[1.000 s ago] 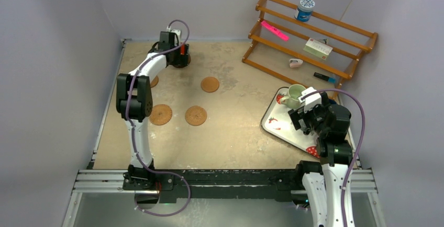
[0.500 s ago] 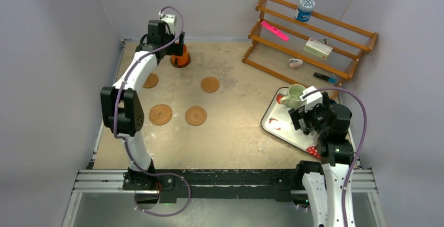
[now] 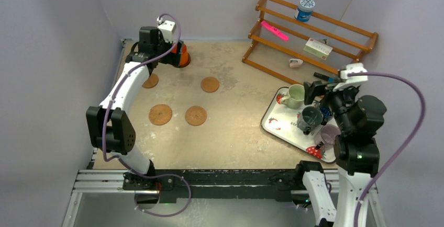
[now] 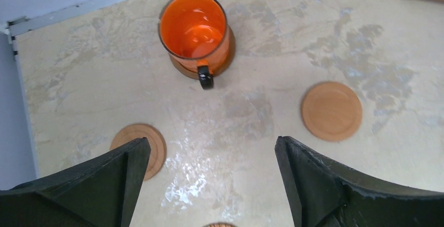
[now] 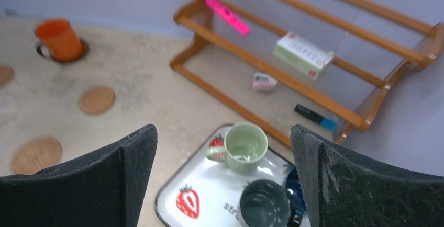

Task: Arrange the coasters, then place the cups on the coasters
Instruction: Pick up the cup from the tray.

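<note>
The left gripper (image 4: 209,140), spread wide, backs off the orange cup (image 4: 193,28), now on its coaster (image 4: 226,65), so one is done; the right gripper (image 5: 222,127), also spread, lifts above the tray (image 5: 214,185).

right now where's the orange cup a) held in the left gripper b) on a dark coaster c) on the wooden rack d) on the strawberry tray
b: the orange cup stands on the dark coaster, clear of the open left gripper above it.
</note>
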`<state>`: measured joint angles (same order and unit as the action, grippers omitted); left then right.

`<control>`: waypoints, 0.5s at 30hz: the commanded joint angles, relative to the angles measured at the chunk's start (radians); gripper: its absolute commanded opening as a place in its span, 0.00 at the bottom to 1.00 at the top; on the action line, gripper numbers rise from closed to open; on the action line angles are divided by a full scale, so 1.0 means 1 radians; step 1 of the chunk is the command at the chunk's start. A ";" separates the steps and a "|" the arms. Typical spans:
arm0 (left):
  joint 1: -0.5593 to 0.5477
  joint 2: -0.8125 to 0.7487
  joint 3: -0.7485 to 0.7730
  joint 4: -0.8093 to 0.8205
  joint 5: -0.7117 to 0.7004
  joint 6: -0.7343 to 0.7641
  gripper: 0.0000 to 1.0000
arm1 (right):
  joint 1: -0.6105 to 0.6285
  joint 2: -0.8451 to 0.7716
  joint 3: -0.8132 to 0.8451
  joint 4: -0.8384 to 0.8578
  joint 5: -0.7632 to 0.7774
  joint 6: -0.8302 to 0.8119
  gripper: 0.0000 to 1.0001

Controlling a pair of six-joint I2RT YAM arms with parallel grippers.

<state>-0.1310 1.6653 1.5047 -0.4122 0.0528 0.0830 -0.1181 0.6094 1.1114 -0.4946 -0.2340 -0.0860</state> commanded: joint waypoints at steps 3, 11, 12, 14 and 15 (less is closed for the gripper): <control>0.007 -0.126 -0.076 -0.038 0.210 0.100 0.97 | 0.003 0.030 0.153 -0.032 0.086 0.258 0.99; 0.007 -0.186 -0.135 -0.026 0.301 0.106 0.98 | 0.004 0.014 0.201 -0.039 -0.023 0.328 0.99; 0.007 -0.184 -0.136 -0.027 0.319 0.104 0.98 | 0.005 0.016 0.217 -0.042 -0.035 0.331 0.99; 0.007 -0.182 -0.136 -0.031 0.341 0.114 0.98 | 0.006 0.021 0.255 -0.044 -0.057 0.337 0.99; 0.007 -0.184 -0.135 -0.032 0.329 0.115 0.98 | 0.006 0.024 0.269 -0.038 -0.063 0.342 0.99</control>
<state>-0.1310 1.5085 1.3781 -0.4572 0.3145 0.1768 -0.1177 0.6212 1.2900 -0.5491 -0.2321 0.2066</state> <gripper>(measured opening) 0.978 0.987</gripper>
